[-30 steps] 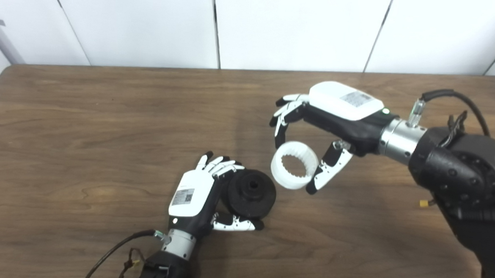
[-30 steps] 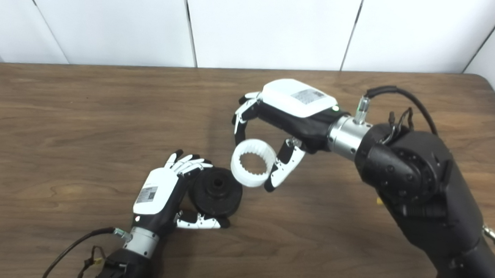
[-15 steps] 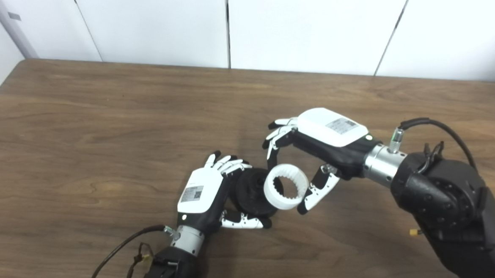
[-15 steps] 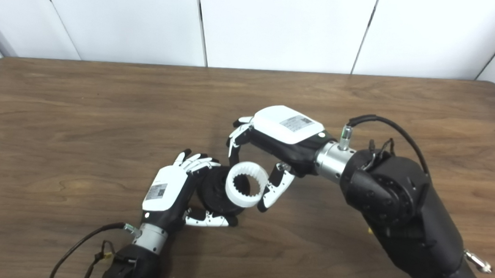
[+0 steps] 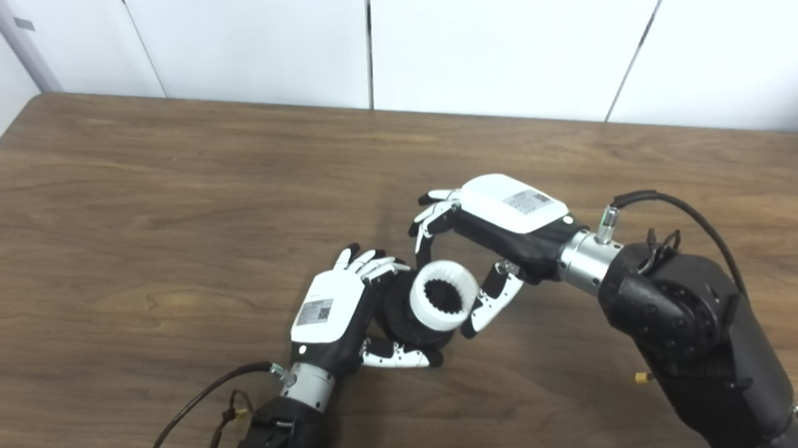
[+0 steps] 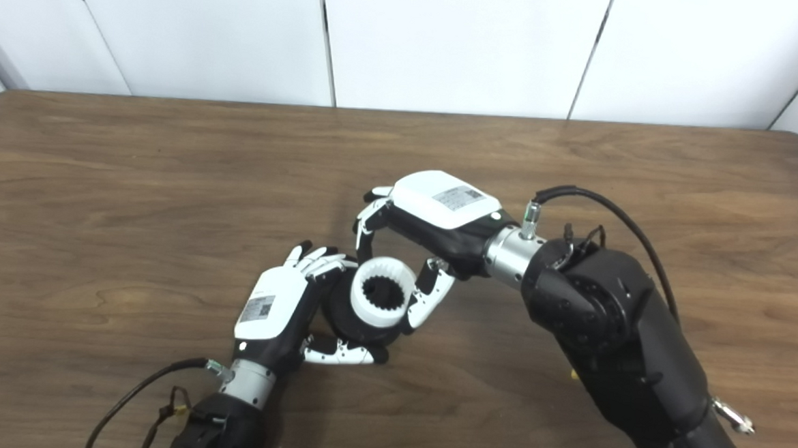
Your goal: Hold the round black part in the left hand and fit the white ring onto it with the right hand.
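While left hand (image 5: 329,309) grips black part (image 6: 339,320), right hand (image 5: 491,218) pinches white ring (image 5: 440,304) against it.

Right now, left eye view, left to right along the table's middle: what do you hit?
Left robot hand → black part → white ring → right robot hand → right forearm.

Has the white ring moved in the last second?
Yes. The white ring moved left, from beside the round black part to directly over it.
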You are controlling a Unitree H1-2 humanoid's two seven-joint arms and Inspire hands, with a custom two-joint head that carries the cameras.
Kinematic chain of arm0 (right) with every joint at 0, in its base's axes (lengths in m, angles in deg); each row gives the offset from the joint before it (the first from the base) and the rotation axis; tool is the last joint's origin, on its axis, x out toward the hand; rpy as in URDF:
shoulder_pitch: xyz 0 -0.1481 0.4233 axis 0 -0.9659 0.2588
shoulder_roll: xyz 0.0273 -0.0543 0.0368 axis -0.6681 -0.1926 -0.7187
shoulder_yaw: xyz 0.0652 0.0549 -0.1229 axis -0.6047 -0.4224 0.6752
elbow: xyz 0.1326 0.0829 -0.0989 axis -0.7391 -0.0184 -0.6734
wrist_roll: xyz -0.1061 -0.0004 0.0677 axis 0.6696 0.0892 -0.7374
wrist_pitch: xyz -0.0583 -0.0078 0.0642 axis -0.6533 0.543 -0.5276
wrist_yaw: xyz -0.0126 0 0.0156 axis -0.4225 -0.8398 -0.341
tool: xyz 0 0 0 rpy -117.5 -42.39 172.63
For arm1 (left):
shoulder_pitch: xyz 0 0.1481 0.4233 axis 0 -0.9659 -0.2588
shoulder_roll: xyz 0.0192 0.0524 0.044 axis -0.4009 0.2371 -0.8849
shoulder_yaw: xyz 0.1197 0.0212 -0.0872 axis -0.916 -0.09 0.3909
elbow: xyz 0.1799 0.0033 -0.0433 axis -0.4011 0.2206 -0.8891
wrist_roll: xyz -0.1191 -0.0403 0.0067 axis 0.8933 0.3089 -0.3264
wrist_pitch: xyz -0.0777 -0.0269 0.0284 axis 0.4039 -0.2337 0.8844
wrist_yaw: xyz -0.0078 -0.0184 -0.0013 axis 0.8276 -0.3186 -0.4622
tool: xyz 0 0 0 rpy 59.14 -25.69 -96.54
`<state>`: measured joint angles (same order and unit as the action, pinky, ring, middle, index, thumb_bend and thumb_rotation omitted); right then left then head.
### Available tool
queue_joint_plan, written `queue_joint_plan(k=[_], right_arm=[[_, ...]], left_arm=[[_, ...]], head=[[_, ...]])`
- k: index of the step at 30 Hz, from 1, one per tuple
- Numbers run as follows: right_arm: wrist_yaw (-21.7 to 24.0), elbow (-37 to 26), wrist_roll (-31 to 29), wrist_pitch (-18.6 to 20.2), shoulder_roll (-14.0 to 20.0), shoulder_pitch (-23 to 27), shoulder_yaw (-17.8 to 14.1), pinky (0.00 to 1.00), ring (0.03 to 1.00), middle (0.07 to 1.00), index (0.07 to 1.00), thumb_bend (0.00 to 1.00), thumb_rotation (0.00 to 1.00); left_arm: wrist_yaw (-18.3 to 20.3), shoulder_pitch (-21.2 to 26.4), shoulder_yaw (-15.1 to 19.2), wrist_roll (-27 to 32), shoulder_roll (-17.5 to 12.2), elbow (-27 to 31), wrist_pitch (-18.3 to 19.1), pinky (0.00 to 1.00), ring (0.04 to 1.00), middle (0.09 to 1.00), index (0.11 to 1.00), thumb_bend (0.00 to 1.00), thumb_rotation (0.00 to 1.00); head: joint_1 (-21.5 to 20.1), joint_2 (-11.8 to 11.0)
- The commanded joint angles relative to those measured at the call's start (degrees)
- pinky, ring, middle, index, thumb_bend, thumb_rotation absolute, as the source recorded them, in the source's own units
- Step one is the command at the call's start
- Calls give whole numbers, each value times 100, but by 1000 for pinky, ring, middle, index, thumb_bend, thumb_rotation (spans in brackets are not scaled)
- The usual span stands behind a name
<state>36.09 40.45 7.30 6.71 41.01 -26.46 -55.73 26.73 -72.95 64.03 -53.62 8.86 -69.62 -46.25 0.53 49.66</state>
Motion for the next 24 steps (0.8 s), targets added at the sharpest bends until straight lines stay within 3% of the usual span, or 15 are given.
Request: queue_joint_plan(k=[1,24], right_arm=[[-213,-44,27,-173,-22,198,-59,896,923,789,483,525,137],[-376,245,140,-338,-187,122,98,887,924,790,483,525,137]], left_arm=[[391,-196,-202,-289,-53,-373,348,1000,903,821,484,525,66],[391,-104,-382,-366,-16,-303,492,1000,899,818,484,525,65]], head=[[12,4],[129,-3]])
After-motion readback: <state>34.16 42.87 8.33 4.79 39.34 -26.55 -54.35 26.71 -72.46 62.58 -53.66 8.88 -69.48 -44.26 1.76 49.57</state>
